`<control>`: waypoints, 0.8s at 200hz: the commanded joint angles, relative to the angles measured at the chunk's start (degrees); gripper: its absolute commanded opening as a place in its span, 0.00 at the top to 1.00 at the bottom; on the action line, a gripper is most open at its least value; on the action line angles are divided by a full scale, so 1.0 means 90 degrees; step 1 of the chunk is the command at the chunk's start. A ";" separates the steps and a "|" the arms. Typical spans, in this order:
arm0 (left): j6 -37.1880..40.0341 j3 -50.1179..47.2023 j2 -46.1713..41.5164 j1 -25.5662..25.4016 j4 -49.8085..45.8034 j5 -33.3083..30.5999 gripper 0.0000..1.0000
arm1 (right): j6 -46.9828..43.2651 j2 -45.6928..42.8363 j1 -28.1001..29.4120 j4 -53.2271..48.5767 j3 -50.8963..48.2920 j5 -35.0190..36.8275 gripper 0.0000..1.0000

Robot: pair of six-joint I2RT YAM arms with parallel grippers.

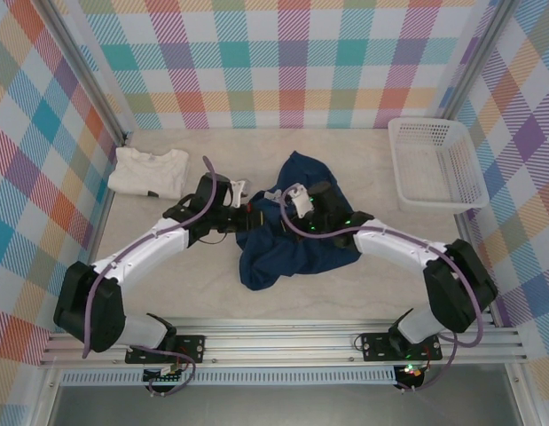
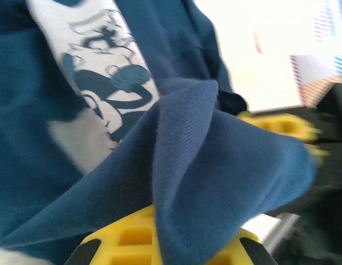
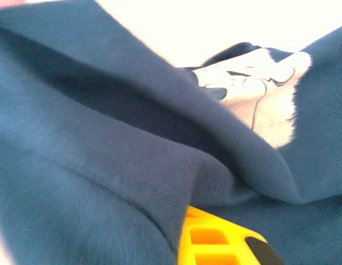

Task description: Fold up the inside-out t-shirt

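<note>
At mid-table (image 1: 212,288), between the two arms, the inside-out t-shirt (image 1: 296,253) lies crumpled, with a pale print on its navy cloth. The left gripper (image 1: 252,219) and right gripper (image 1: 279,197) meet at its upper left edge. Cloth drapes over their yellow fingers (image 2: 132,238) – whether either pair of jaws pinches it, I cannot tell

— What stands round my jaws?
— Pastel plaid walls (image 1: 292,53) beyond them and off to either side. Metal posts (image 1: 79,67) at the corners.
— Beneath them?
— Pale, faintly marbled tabletop (image 1: 194,293). Aluminium rail (image 1: 283,342) behind me.
— Light?
— Bright, even. The tabletop ahead washes out white.
</note>
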 commanded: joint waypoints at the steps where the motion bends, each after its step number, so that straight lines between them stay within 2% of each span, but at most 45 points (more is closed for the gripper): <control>1: 0.0278 -0.0042 -0.0162 0.0042 -0.0295 -0.1715 0.98 | 0.0504 -0.0469 -0.0406 0.0012 -0.0085 -0.3237 0.96; 17: 0.0358 -0.0021 -0.0109 -0.0035 -0.0262 -0.2198 0.80 | 0.1380 -0.0494 -0.0436 0.0920 -0.0328 -0.4001 0.99; 36: 0.0400 -0.0046 -0.0335 -0.0223 -0.0432 -0.2660 0.63 | 0.2143 -0.0400 -0.0450 0.1734 -0.0444 -0.4166 1.00; 59: 0.0372 -0.0321 -0.1108 -0.0544 -0.0655 -0.2963 0.52 | 0.2700 -0.0229 -0.0526 0.2232 -0.0466 -0.4119 1.00; 74: 0.0359 -0.0630 -0.1749 -0.0796 -0.0606 -0.2666 0.48 | 0.2962 -0.0140 -0.0592 0.2444 -0.0462 -0.4095 1.00; 100: 0.0326 -0.1089 -0.2357 -0.1028 -0.0068 -0.1308 0.46 | 0.3102 -0.0108 -0.0629 0.2502 -0.0413 -0.4026 1.00; 125: 0.0596 -0.0996 -0.1974 -0.1084 -0.0039 -0.0681 0.45 | 0.3045 -0.0141 -0.0674 0.2379 -0.0398 -0.3994 1.00; 160: 0.0824 -0.0764 -0.1125 -0.1086 0.0503 -0.0673 0.48 | 0.3032 -0.0215 -0.0677 0.2340 -0.0436 -0.3994 1.00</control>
